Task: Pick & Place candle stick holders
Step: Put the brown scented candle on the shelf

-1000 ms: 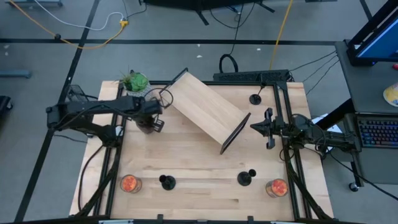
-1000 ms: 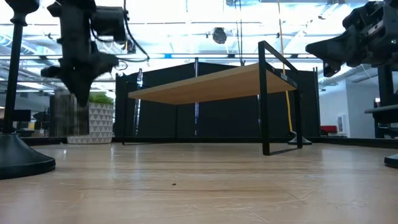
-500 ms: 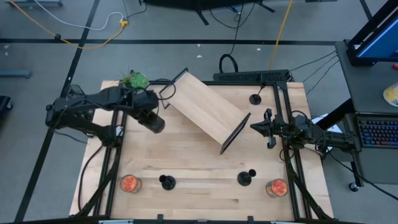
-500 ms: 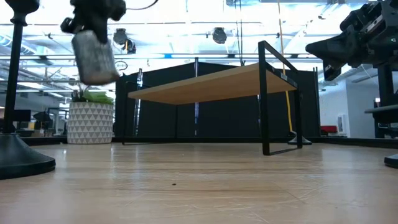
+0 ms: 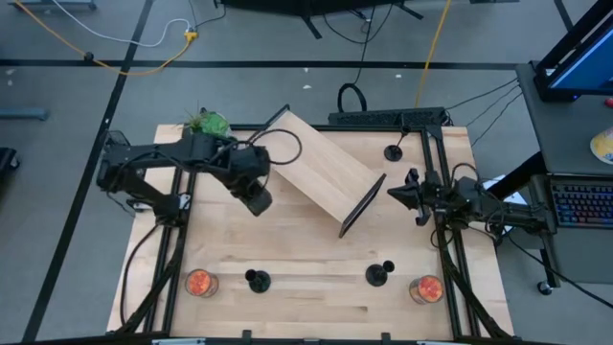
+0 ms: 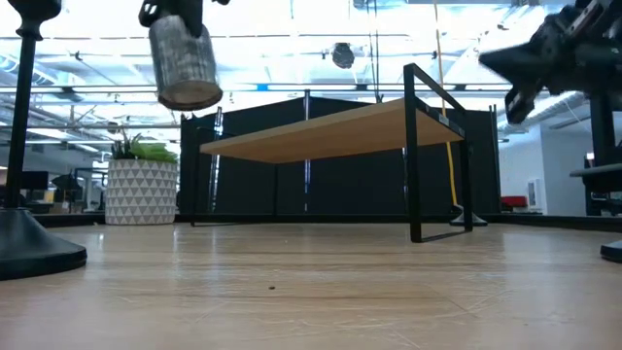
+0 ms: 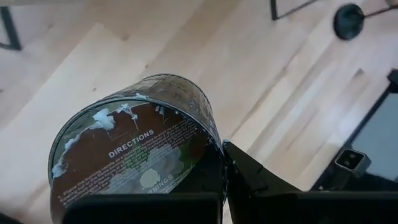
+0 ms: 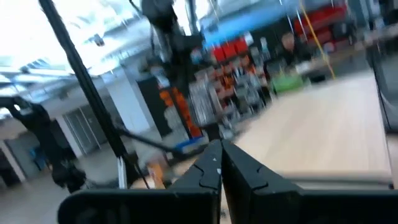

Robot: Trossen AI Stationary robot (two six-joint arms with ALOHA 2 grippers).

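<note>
The left gripper (image 5: 257,198) is carrying a jar (image 6: 185,60) toward three o'clock, clamped and lifted clear of the shelf (image 5: 321,171). The right gripper (image 5: 400,191) is waiting shut. Holders (image 5: 258,281) are standing at six o'clock, untouched.

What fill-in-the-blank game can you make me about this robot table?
1. The left gripper holds a jar up in the ____.
2. On the table stand ____ black candle stick holders.
3. The right gripper is shut and holds ____.
4. The potted plant has ____ leaves.

Missing words: air; three; nothing; green.
</note>
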